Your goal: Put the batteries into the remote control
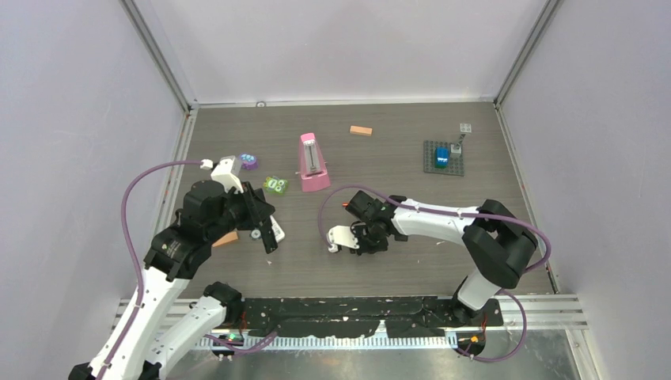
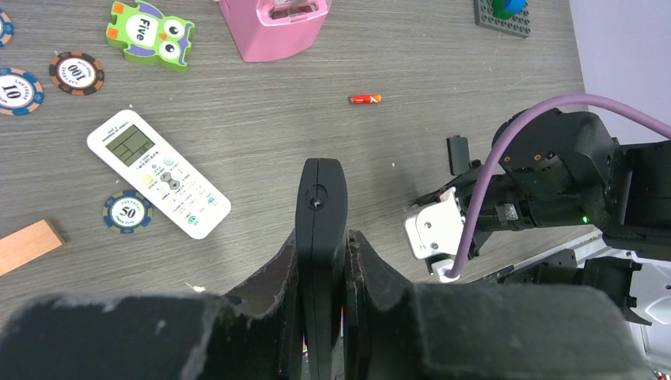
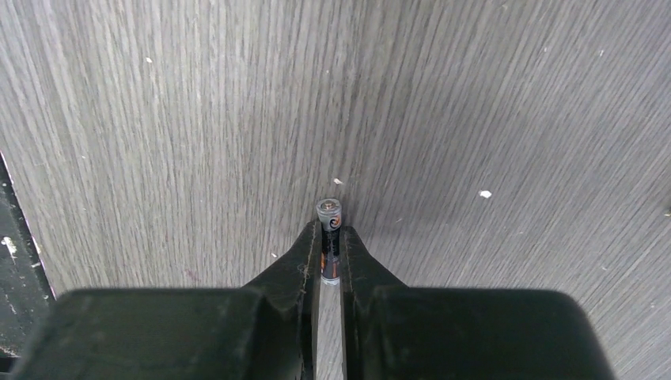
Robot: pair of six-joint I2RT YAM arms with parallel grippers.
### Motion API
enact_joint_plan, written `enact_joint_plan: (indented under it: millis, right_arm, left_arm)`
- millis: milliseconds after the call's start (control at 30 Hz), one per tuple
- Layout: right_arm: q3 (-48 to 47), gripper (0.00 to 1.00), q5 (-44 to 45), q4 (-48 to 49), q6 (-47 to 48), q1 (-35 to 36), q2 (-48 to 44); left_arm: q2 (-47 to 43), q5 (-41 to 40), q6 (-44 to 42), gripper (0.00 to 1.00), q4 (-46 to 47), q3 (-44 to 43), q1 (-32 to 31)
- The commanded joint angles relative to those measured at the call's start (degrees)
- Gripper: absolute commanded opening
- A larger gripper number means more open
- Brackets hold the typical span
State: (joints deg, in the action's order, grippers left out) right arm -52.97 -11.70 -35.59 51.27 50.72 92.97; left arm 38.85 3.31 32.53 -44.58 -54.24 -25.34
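My left gripper (image 2: pixel 322 236) is shut on a black remote (image 2: pixel 320 194), held on edge above the table; it also shows in the top view (image 1: pixel 265 228). A white remote (image 2: pixel 158 174) lies face up on the table below it. My right gripper (image 3: pixel 329 231) points down at the table and is shut on a slim battery (image 3: pixel 329 218), dark with an orange mark, its capped end sticking out past the fingertips. In the top view the right gripper (image 1: pixel 366 240) is mid-table. A red-orange battery (image 2: pixel 365 99) lies loose on the table beyond it. Other batteries are not in view.
A pink metronome-shaped box (image 1: pixel 313 162) stands at centre back, with a green owl token (image 1: pixel 275 184) and a purple one (image 1: pixel 248 161) to its left. Tan blocks lie at the back (image 1: pixel 362 131) and under my left arm (image 1: pixel 225 239). A grey baseplate (image 1: pixel 434 165) is back right. Poker chips (image 2: pixel 126 211) lie near the white remote.
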Motion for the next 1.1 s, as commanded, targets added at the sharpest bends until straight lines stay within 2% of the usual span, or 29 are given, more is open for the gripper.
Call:
enact_joint_plan:
  millis: [0, 33, 167, 333, 367, 433, 500, 533, 600, 633, 733, 800, 933, 1067]
  right_arm:
    - [-0.45, 0.09, -0.43, -0.48, -0.78, -0.47, 2.49]
    - [-0.59, 0.06, -0.69, -0.42, -1.02, -0.50, 2.11]
    - [-1.05, 0.05, -4.13, 1.69, -4.27, -0.93, -1.72]
    - [2.10, 0.06, -8.70, 13.11, -17.36, -0.93, -13.33]
    - [2.79, 0.05, -7.85, 18.26, -20.16, -0.85, -17.56]
    - [6.21, 0.05, -2.78, 27.07, -33.78, -0.52, -24.34]
    - [7.60, 0.05, 0.70, 32.69, -41.53, -0.18, -30.31]
    - [7.56, 0.05, 5.28, 33.92, -44.33, 0.50, -33.58]
    - [5.76, 0.05, 10.31, 33.52, -52.77, 1.28, -36.40]
    - [3.13, 0.05, 12.15, 30.02, -58.32, 1.38, -36.82]
    - [-3.16, 0.05, 16.98, 17.84, -64.47, 1.89, -35.82]
    - [-5.89, 0.05, 17.98, 14.03, -70.36, 2.57, -34.86]
    - [-6.75, 0.05, 16.29, 14.69, -74.85, 6.87, -35.03]
    - [-8.45, 0.05, 20.46, 15.75, -77.42, 13.97, -34.84]
  left_arm:
    - [-1.00, 0.72, -0.69, 0.00, 1.42, -1.19, 0.46]
    - [-1.09, 0.65, -0.66, 0.00, 1.47, -1.17, 0.51]
    - [-1.42, 0.48, -0.42, 0.00, 1.63, -0.88, 0.56]
    - [-2.24, 1.17, 0.92, 0.00, 3.73, 0.98, 0.56]
    - [-2.47, 1.54, 1.43, 0.00, 4.52, 1.49, 0.56]
    - [-3.01, 2.80, 2.62, 0.00, 7.02, 3.10, 0.62]
    - [-3.63, 4.45, 4.08, 0.00, 9.69, 4.80, 0.65]
    - [-3.88, 5.81, 4.83, 0.00, 11.34, 5.76, 0.65]
    - [-3.88, 8.97, 7.10, 0.00, 14.96, 7.79, 0.65]
    - [-3.86, 10.84, 8.43, 0.00, 17.23, 8.93, 0.65]
    - [-3.19, 15.08, 14.03, 0.00, 24.22, 12.24, 0.65]
    - [-2.68, 18.42, 18.96, 0.00, 31.61, 15.39, 0.56]
    - [-1.18, 21.93, 24.76, 0.00, 42.17, 20.54, 0.46]
    - [-1.28, 22.85, 28.81, 0.00, 51.76, 25.30, 0.31]
